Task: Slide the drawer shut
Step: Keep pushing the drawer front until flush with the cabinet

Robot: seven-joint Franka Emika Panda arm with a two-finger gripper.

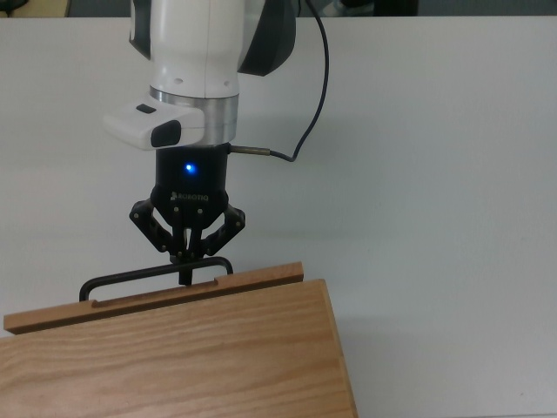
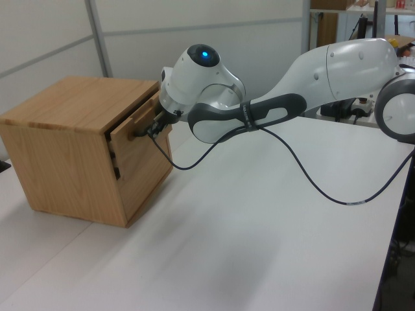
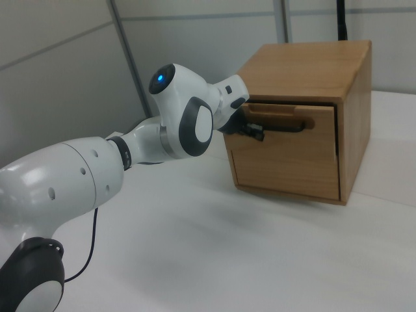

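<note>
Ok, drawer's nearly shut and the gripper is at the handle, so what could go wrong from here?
1. The gripper sits on the thin black handle, off-centre toward the top view's right; pushing there might skew the drawer on its slides.
2. The left view shows a narrow gap at the drawer's side, so stopping now may leave it not fully closed.
3. The cabinet stands free on the table; a hard push could slide it.

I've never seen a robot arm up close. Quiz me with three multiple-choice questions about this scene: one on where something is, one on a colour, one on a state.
1. Where is the gripper?
A. at the handle
B. on the cabinet top
C. flat on the table

2. What colour is the handle?
A. white
B. black
C. red

3. How is the drawer?
A. pulled fully out
B. removed
C. almost fully in

Answers: 1 A, its fingertips meet the bar; 2 B, a thin dark bar; 3 C, only the front panel projects past the cabinet top.
</note>
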